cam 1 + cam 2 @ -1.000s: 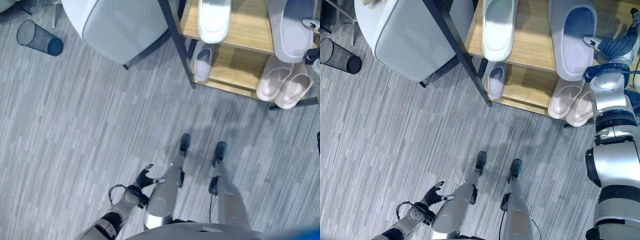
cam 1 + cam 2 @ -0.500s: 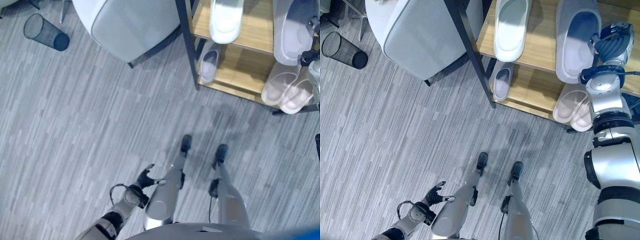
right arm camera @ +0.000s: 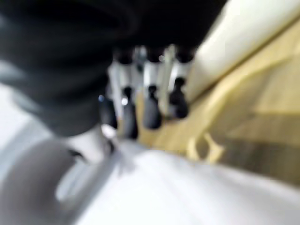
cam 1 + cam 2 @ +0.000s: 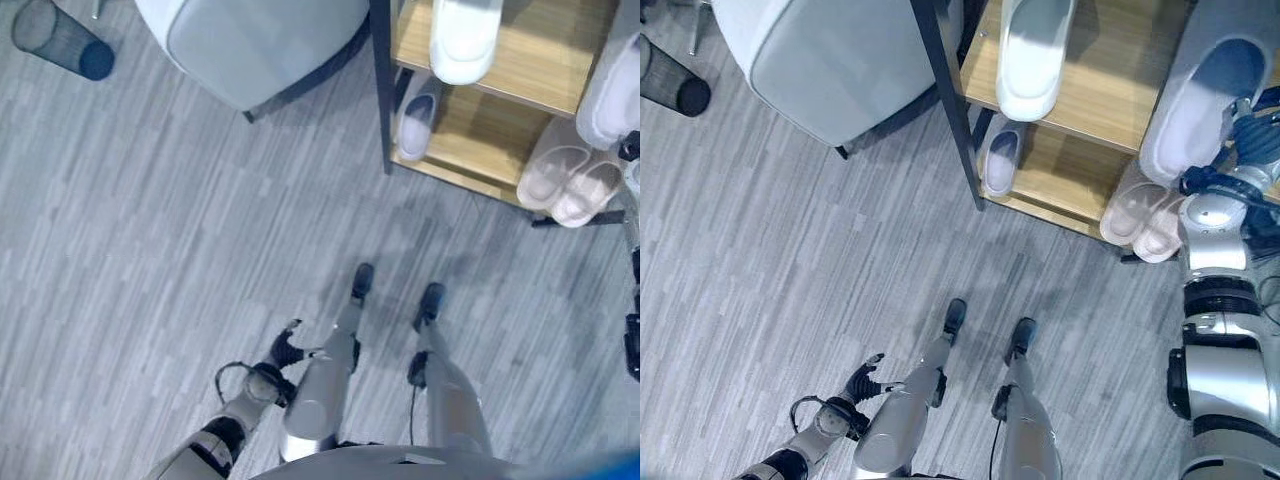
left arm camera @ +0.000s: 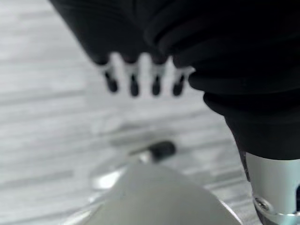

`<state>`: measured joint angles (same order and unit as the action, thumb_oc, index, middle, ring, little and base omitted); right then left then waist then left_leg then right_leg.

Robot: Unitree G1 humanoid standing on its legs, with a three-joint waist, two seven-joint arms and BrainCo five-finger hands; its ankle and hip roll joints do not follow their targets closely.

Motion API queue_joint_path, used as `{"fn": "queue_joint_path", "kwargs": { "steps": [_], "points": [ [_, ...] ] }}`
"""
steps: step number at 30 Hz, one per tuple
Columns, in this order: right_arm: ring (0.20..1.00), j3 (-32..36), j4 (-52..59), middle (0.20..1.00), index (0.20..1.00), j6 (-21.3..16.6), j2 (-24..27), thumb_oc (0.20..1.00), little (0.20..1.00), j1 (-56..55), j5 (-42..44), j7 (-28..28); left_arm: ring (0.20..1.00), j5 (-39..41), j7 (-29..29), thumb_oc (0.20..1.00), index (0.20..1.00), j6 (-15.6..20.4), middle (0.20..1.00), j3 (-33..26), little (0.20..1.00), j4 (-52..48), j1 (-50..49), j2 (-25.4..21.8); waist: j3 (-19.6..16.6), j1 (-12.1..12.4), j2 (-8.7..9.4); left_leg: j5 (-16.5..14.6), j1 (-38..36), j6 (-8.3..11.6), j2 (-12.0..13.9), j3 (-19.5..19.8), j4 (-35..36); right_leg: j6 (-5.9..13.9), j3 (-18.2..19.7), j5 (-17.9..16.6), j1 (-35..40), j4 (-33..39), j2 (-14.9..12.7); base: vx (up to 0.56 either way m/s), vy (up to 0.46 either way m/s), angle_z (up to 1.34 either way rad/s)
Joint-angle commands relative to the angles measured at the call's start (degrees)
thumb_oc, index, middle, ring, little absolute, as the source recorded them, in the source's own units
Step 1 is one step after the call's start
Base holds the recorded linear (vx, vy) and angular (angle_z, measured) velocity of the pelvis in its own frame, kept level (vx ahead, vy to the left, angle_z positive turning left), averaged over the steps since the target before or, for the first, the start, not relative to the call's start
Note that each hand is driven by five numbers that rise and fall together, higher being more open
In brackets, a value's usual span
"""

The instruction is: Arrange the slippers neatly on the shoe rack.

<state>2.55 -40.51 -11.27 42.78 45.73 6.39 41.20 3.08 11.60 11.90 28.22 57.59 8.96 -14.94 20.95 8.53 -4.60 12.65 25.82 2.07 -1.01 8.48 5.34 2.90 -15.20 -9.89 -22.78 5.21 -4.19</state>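
A wooden shoe rack (image 4: 1110, 100) with a dark frame stands ahead on the right. On its upper shelf lies a white slipper (image 4: 1035, 55); a large grey slipper (image 4: 1200, 110) is held askew at the shelf's front edge. My right hand (image 4: 1252, 135) grips that slipper by the side of its opening. In the right wrist view its fingers (image 3: 151, 105) hold the side of the pale slipper (image 3: 187, 187). A small grey slipper (image 4: 998, 160) and a pink pair (image 4: 1140, 215) sit on the lower shelf. My left hand (image 4: 287, 350) hangs low at my side, fingers (image 5: 133, 84) straight, holding nothing.
A grey upholstered seat (image 4: 830, 60) stands left of the rack, close to its dark post (image 4: 950, 100). A black mesh bin (image 4: 55, 40) lies on the grey plank floor at the far left.
The whole picture has shifted with the camera. The large grey slipper has turned from straight to askew in my right hand's grip. My left hand hangs as before.
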Motion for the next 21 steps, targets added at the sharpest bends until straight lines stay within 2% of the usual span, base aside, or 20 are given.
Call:
{"fn": "queue_joint_path", "kwargs": {
  "steps": [1,2,4,5,6,8,11,13,15,16,18,19,21],
  "points": [
    [0.200,0.6,6.5,0.200,0.200,-3.4,1.4,0.200,0.200,-2.3,-2.2,0.4,1.000,-1.0,0.7,1.000,1.000,-0.4,1.000,-1.0,1.000,2.0,2.6,-0.2,1.3,0.6,1.18,-10.1,-0.8,-0.09,-1.6,-2.3,-5.6,5.39,1.4,10.0,6.7,-4.7,-4.5,-0.01,0.036,-0.04],
    [0.200,1.0,10.1,0.200,0.200,-4.1,-1.9,0.200,0.200,-5.3,-2.4,-0.6,1.000,-0.9,0.7,1.000,1.000,-0.7,1.000,-1.6,1.000,2.4,2.4,0.4,1.3,0.2,1.64,-10.9,-1.9,-0.17,-1.5,-2.6,-6.0,5.32,1.6,10.4,7.5,-5.0,-4.4,-0.01,0.046,-0.01],
    [0.200,1.6,14.0,0.200,0.200,-4.7,-5.1,0.200,0.200,-9.2,-3.0,-1.9,1.000,-1.0,0.5,1.000,1.000,-0.9,1.000,-2.3,1.000,2.5,2.3,0.7,1.2,-0.6,2.27,-11.5,-2.6,-0.39,-1.5,-2.9,-6.8,5.26,1.9,10.4,8.2,-5.3,-4.4,-0.01,0.039,0.00],
    [0.200,1.7,14.2,0.200,0.200,-4.6,-5.2,0.200,0.200,-9.3,-3.1,-1.9,1.000,-1.0,0.5,1.000,1.000,-0.9,1.000,-2.3,1.000,2.5,2.3,0.6,1.1,-0.6,2.31,-11.2,-2.4,-0.44,-1.5,-2.9,-6.8,5.28,1.8,10.1,8.1,-5.2,-4.5,-0.03,0.043,-0.03],
    [0.200,1.8,17.5,0.200,0.200,-5.1,-7.8,0.200,0.200,-11.6,-3.3,-2.7,1.000,-1.0,0.6,1.000,1.000,-1.0,1.000,-2.8,1.000,2.7,2.3,0.8,1.2,-1.1,2.73,-11.6,-2.8,-0.53,-1.5,-3.1,-7.4,5.28,1.9,10.1,8.5,-5.5,-4.5,-0.02,0.051,-0.05],
    [0.200,0.5,23.1,0.200,0.200,-5.5,-13.0,0.200,0.200,-17.1,-4.5,-5.6,1.000,-0.8,0.2,1.000,1.000,-1.5,1.000,-4.2,1.000,2.6,1.4,1.1,1.3,-2.0,3.94,-14.2,-3.8,-1.38,-1.2,-3.7,-10.5,5.01,2.8,11.0,9.5,-7.3,-4.6,-0.01,0.072,-0.09],
    [0.200,-0.8,32.0,0.200,0.200,-5.6,-17.2,0.200,0.200,-24.5,-6.7,-9.8,1.000,-1.0,-0.2,1.000,1.000,-2.0,1.000,-6.3,1.000,3.2,-0.5,1.3,2.0,-3.2,5.02,-17.7,-5.5,-2.32,-1.0,-5.2,-15.4,5.00,4.3,12.7,10.1,-12.6,-4.8,0.01,0.103,-0.19],
    [0.200,-1.0,36.6,0.200,0.200,-5.9,-18.0,0.200,0.200,-28.3,-7.6,-12.2,1.000,-1.5,-0.7,1.000,1.000,-2.2,1.000,-7.6,1.000,3.4,-2.0,0.8,2.8,-4.0,5.32,-19.8,-7.6,-3.25,-0.7,-6.4,-17.9,5.70,5.0,13.1,9.8,-18.4,-5.2,0.03,0.110,-0.29],
    [0.200,-1.1,40.7,0.200,0.200,-6.0,-18.3,0.200,0.200,-31.8,-8.5,-14.6,1.000,-1.7,-1.0,1.000,1.000,-2.4,1.000,-9.7,1.000,4.6,-3.2,0.5,3.4,-5.2,5.14,-20.9,-10.4,-4.29,-0.1,-7.5,-18.9,6.90,5.9,11.5,8.3,-25.5,-5.8,0.07,0.122,-0.49],
    [0.200,-1.8,44.1,0.200,0.200,-6.5,-19.0,0.200,0.200,-34.4,-8.9,-16.4,1.000,-1.8,-0.4,1.000,1.000,-2.6,1.000,-11.3,1.000,6.9,-4.0,0.3,3.6,-6.4,4.47,-20.8,-12.7,-4.64,0.6,-7.9,-18.7,7.55,7.0,10.0,6.9,-30.2,-5.7,0.11,0.079,-0.18],
    [0.200,-2.2,46.9,0.200,0.200,-6.0,-18.6,0.200,0.200,-36.5,-11.5,-17.3,1.000,-1.9,0.0,1.000,1.000,-2.6,1.000,-13.4,1.000,9.3,-4.7,0.4,3.5,-7.1,4.47,-21.1,-16.1,-4.40,1.2,-8.8,-17.3,7.26,7.0,10.4,6.3,-30.6,-6.2,0.15,-0.025,-0.25],
    [0.200,-2.8,48.1,0.200,0.200,-5.7,-18.3,0.200,0.200,-37.6,-12.4,-18.4,1.000,-1.7,0.2,1.000,1.000,-2.6,1.000,-15.0,1.000,11.3,-5.1,0.8,2.6,-8.0,5.03,-21.2,-18.5,-3.78,1.6,-9.7,-15.3,6.66,6.0,10.4,5.6,-26.3,-6.4,0.15,-0.085,-0.40],
    [0.200,-3.0,47.8,0.200,0.200,-5.5,-17.8,0.200,0.200,-38.2,-12.7,-18.8,1.000,-1.5,0.0,1.000,1.000,-2.6,1.000,-15.8,1.000,12.0,-5.7,0.9,2.3,-8.4,5.29,-21.3,-20.0,-3.53,1.9,-10.1,-13.9,6.53,5.4,9.3,4.8,-23.5,-6.4,0.15,-0.104,-0.47]
  ]
}}
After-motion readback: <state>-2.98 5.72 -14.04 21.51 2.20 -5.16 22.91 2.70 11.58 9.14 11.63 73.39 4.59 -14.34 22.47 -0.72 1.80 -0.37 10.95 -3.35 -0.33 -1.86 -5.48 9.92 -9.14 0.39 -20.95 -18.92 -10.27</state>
